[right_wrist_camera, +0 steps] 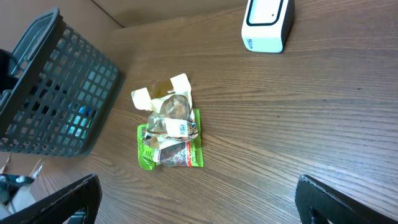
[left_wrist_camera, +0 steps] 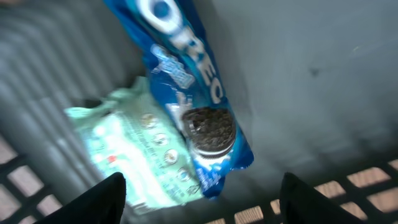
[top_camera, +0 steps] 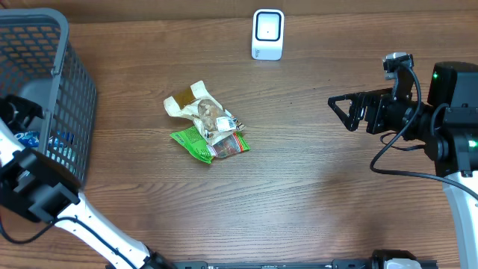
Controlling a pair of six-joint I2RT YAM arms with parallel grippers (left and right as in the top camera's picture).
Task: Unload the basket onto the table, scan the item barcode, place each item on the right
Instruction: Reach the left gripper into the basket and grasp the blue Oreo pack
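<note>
The left arm reaches down into the gray mesh basket at the left edge of the table. Its left fingers stand well apart with nothing between them, still well above a blue cookie packet that lies on the basket floor. The packet runs slantwise, and the printed cookie is at its lower end. It lies partly over a mint-green packet, which is blurred, so I cannot read its print.

Out on the table, near the middle, sits a small heap of crumpled snack packets, one green and one tan among them. The white scanner stands upright at the far edge, well apart from the heap and from the basket.

The right fingers are spread wide and hold nothing. They hang over bare wood at the right side, pointing toward the heap.
</note>
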